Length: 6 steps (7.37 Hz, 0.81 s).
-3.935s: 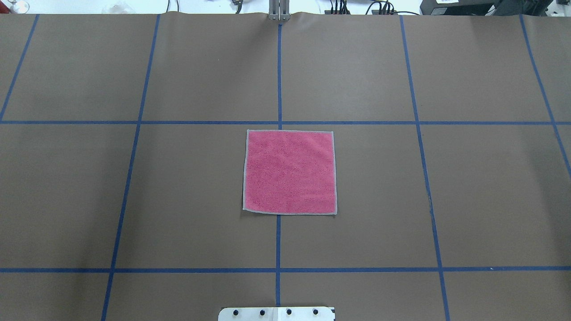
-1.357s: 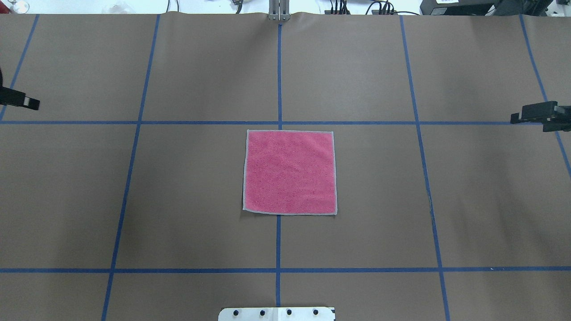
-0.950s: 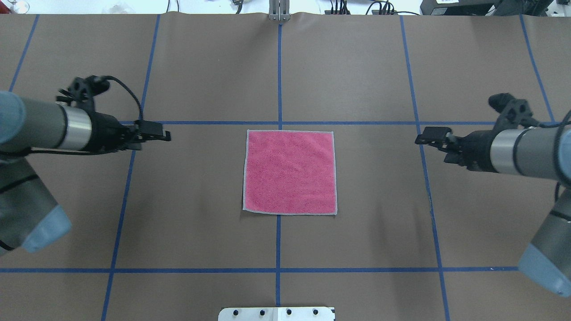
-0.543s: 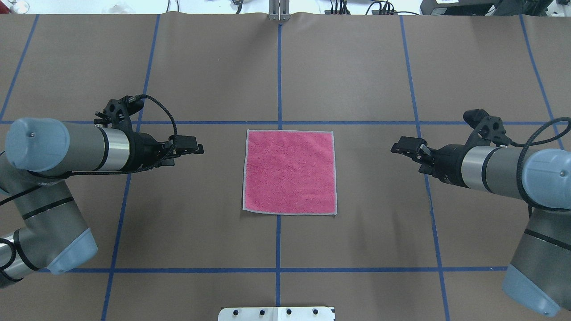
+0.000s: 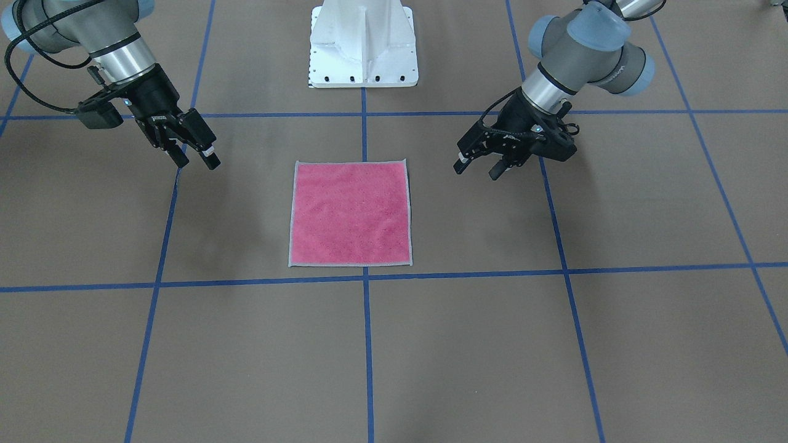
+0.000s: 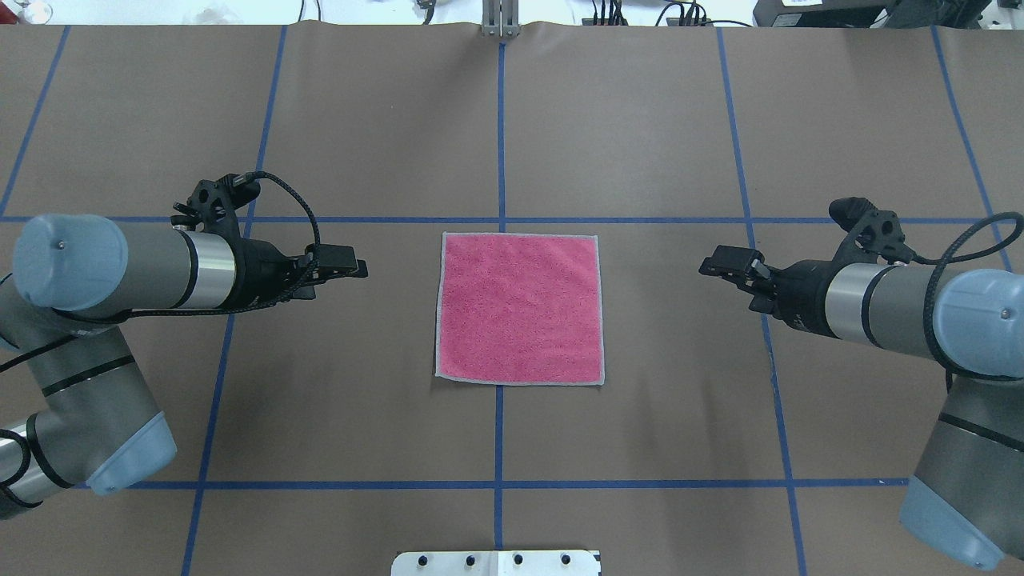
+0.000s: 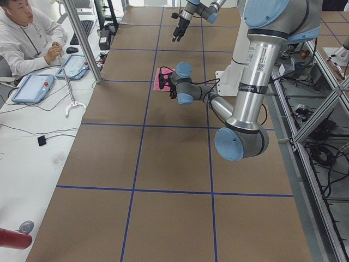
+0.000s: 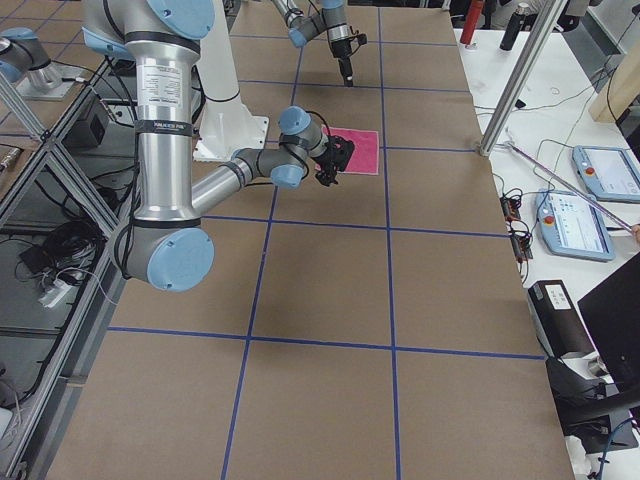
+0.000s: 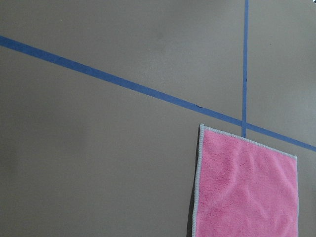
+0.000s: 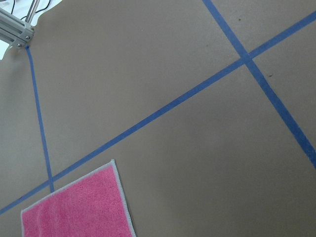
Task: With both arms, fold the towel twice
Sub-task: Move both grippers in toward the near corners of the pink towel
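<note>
Pink face up, the towel [image 6: 520, 309] lies flat and unfolded at the middle of the brown-covered table [image 6: 360, 384], straddling the central blue tape line [image 6: 501, 120], its far edge just short of the cross line. I see light grey edging on all four sides. Left fingers [image 5: 465, 159]: spread apart, holding nothing, pointing down toward the table on the towel's left side, clear of the cloth. Right fingers [image 5: 206, 154]: likewise spread and empty, on the towel's right side, not touching it. Each wrist view catches both far corners of the towel. White pedestal [image 5: 363, 49] stands beyond the towel's near edge.
</note>
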Motion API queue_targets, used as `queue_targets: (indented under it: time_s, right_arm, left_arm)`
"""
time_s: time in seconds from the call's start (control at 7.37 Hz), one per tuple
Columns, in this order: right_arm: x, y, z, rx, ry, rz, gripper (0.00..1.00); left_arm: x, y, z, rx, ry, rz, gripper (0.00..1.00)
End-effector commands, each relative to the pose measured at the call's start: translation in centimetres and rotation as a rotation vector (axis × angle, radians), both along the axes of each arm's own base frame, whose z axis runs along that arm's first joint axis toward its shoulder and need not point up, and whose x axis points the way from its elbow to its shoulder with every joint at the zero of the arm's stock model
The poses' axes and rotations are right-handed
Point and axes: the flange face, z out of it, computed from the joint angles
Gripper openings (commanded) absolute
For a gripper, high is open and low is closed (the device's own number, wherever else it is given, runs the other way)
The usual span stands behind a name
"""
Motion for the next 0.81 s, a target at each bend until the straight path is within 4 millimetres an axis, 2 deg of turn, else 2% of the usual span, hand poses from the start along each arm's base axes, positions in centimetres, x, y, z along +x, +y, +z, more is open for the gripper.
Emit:
queue_targets:
  time_s: [0.0,0.14,0.27,0.41,0.54,0.68]
  right_arm:
    - [-1.3,0.7,0.2,-0.038,-0.016,0.017,0.98]
    - [-4.3,1.3,-0.7,-0.058,-0.048,0.062,0.97]
    - [-8.2,2.1,-2.1,-0.057,-0.083,0.102,0.97]
    - [-10.7,2.8,-3.0,-0.114,-0.132,0.134,0.96]
    - [-11.7,3.6,-3.2,-0.160,-0.165,0.152,0.96]
    - [-12.2,4.3,-3.3,-0.183,-0.186,0.178,0.96]
  left_arm:
    - [0.9,0.9,-0.2,-0.006,0.003,0.018,1.00]
    - [1.7,1.3,-0.7,-0.030,0.019,-0.002,1.00]
    - [4.7,3.5,-2.0,-0.030,0.037,-0.008,1.00]
    - [7.3,5.8,-3.7,-0.046,0.068,-0.019,1.00]
    - [9.4,7.7,-5.2,-0.090,0.107,-0.037,1.00]
    - [10.8,8.8,-4.8,-0.123,0.109,-0.058,0.98]
